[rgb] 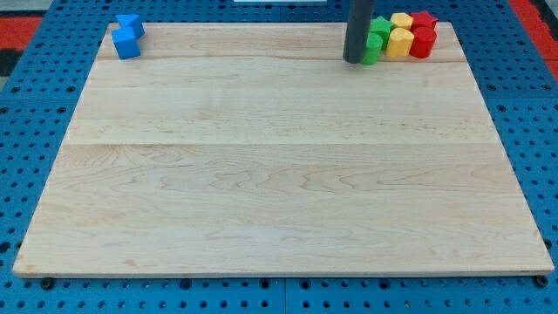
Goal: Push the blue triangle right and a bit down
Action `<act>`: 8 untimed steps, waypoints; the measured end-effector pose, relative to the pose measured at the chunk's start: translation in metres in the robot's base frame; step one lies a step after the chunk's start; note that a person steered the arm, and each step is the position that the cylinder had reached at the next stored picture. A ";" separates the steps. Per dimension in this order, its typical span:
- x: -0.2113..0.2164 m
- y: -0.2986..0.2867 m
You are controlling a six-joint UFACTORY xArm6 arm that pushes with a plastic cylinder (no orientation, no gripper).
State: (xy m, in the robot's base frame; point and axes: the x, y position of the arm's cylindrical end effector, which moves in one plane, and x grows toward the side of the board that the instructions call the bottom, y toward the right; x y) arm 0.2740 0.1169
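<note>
**Rod parked at the top-right cluster**

My tip (355, 60) rested on the pale wooden board (279, 174) at the frame's upper right, beside two green blocks (377, 39), with yellow blocks (400, 35) and red blocks (423, 35) beyond. Two blue blocks (127, 36) sat together at upper left, well apart.

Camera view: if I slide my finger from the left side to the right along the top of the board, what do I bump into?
Blue blocks → my tip → green blocks → yellow blocks → red blocks.
</note>
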 end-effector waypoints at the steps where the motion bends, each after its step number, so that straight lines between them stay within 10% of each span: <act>1: -0.004 0.012; 3: 0.024 -0.012; 7: 0.076 -0.397; 8: 0.072 -0.420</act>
State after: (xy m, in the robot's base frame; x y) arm 0.3459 -0.3029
